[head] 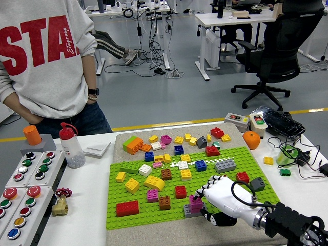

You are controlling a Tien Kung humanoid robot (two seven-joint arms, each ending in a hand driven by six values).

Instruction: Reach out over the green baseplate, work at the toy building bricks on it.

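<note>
One hand at work: the right hand (221, 195) reaches in from the desk's near right corner; no left hand is in view.
Fingers: curled around the pink brick (196, 203), thumb below it, seemingly pinching it to pull or seat it.
Pink brick: on a grey piece at the near edge of the green baseplate (154, 215), right of centre.
Baseplate: mid-desk on a beige mat, dotted with bricks; loose bricks (174, 139) heaped beyond its far edge.
Open room: bare studs left of the pink brick, before the red brick (127, 208).
Edges: button panels (23, 189) line the desk's left edge; cables crowd the right.
Person: stands at the far left corner, hands in pockets.
</note>
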